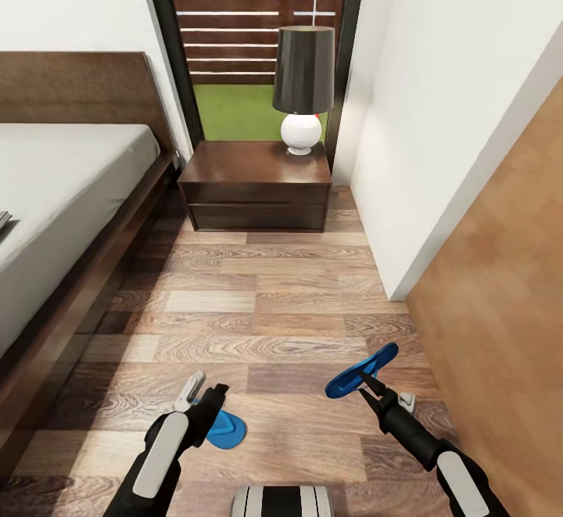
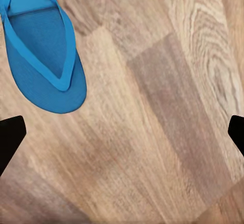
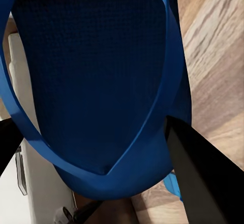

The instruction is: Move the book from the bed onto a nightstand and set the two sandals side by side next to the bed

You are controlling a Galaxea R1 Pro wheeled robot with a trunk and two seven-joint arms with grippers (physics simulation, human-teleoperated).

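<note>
One bright-blue sandal (image 1: 228,429) lies flat on the wood floor beside my left gripper (image 1: 205,392). In the left wrist view this sandal (image 2: 43,46) sits off to one side of the open left gripper (image 2: 122,135), with bare floor between the fingertips (image 2: 10,137). My right gripper (image 1: 364,382) is shut on the other sandal (image 1: 361,371), which is held tilted above the floor; it looms close in the right wrist view (image 3: 91,71). The bed (image 1: 62,181) runs along the left. The nightstand (image 1: 256,184) stands at its head. A thin dark corner (image 1: 4,220) on the mattress may be the book.
A lamp (image 1: 303,87) with a dark shade and white base stands on the nightstand's right side. A white wall (image 1: 438,110) closes in on the right, ending at a corner near the floor. A black-framed window (image 1: 258,32) is behind the nightstand. Plank floor (image 1: 266,321) lies between bed and wall.
</note>
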